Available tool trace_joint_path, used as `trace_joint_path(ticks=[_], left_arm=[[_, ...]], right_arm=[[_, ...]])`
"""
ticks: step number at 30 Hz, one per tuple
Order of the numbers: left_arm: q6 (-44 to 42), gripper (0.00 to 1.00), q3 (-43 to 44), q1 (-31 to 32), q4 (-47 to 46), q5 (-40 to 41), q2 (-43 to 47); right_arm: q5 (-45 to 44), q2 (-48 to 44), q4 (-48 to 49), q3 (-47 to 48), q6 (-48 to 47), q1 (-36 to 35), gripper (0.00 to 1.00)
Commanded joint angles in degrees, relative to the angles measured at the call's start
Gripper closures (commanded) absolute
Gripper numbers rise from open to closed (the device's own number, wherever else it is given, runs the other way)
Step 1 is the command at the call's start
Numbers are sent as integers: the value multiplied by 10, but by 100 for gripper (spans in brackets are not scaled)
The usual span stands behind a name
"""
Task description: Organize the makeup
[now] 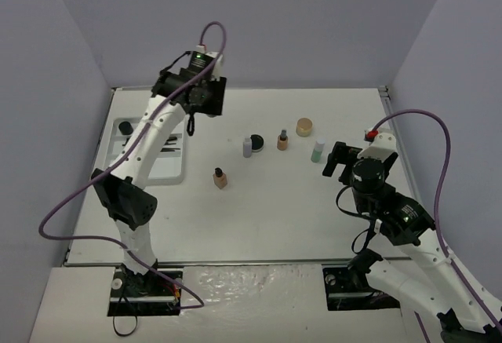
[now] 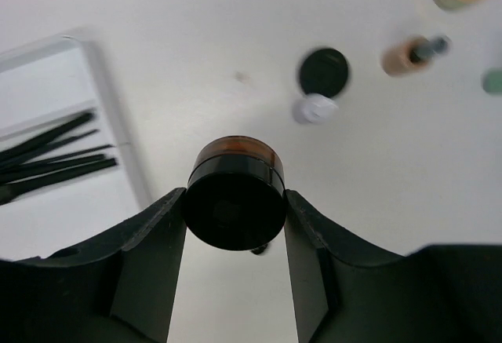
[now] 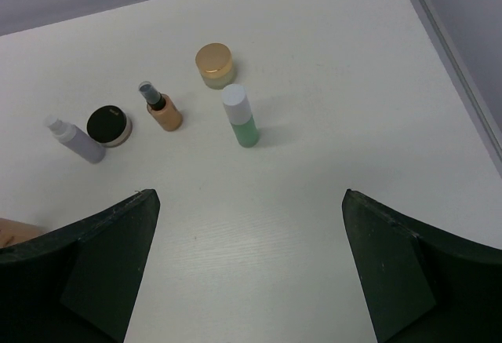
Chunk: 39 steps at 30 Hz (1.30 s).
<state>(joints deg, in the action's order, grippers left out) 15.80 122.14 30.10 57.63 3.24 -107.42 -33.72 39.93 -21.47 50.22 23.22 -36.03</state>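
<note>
You have no lettering, brand, number or sign to read in any of the 3 views. The lid of the black pot (image 2: 235, 216) facing the left wrist camera shows only plain dark. The green bottle (image 3: 245, 119), the tan jar (image 3: 214, 63) and the grey bottle (image 3: 78, 140) are too small and soft for you to make out any label print.

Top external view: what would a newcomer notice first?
The left gripper, up over the far left of the table, shut on a black-lidded pot. Next, a loose row of small bottles and a tan compact mid-table, with the open right gripper near its right end. A white tray at the left holds black brushes.
</note>
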Motion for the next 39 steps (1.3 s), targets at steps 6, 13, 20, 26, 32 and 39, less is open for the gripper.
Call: trace_joint_path(ticks=[6, 13, 20, 26, 32, 39], left_arm=[[-58, 94, 156, -219, 24, -28, -123], [-62, 95, 184, -300, -37, -32, -218], [-62, 96, 157, -350, -103, -25, -260], [-61, 98, 133, -366, -138, -15, -287], [-63, 99, 125, -372, -131, -26, -303], [-63, 99, 94, -389, -138, -15, -300]], right_arm=[[119, 70, 70, 47, -54, -1, 0], [168, 93, 95, 28, -68, 0, 0], [199, 98, 110, 7, -69, 0, 0], [200, 112, 113, 0, -69, 0, 0], [198, 123, 119, -2, -65, 0, 0], [199, 125, 123, -6, -58, 0, 0]])
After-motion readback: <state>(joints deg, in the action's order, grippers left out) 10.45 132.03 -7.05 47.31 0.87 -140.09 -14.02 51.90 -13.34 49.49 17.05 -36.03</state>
